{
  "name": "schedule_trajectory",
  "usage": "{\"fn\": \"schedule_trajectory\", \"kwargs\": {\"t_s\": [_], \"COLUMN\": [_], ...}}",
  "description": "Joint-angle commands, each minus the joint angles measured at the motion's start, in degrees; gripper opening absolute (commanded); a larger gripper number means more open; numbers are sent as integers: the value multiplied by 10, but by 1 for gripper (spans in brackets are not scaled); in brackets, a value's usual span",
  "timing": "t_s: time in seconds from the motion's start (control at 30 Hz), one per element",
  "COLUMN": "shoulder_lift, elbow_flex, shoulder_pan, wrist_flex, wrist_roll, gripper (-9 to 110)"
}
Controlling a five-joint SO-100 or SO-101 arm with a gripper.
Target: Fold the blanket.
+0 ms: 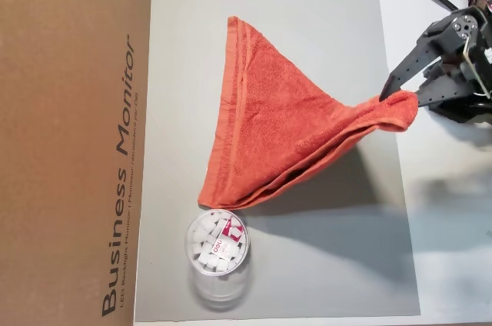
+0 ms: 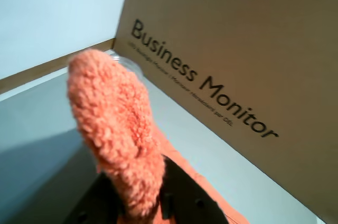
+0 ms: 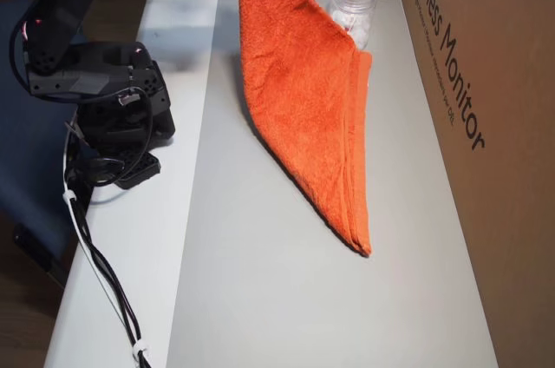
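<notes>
grey mat (image 1: 307, 264), white table (image 1: 446, 226), cardboard box (image 1: 69, 141)

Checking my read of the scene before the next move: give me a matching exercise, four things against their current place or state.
Things:
1. blanket
2. clear jar
3. cardboard box
4. gripper

States:
A. stands along one edge of the grey mat, printed "Business Monitor"
B. shut on a pinched corner of cloth
C. lifted by one corner, far edge resting on the mat
D. holds small white pieces, next to the cloth's end

Pairs: 1-C, 2-D, 3-A, 4-B
</notes>
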Motion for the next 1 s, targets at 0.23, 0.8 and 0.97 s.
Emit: {"fn": "schedule_trajectory", "kwargs": {"t_s": [0.23, 0.8, 0.97], "shoulder_lift": [3, -184, -251], "elbow_flex": [-34, -143, -177], "shoulder_pan": [120, 308, 337], "wrist_flex": [-11, -12, -34], "wrist_roll": [43, 118, 130], "gripper": [0, 0, 0]}}
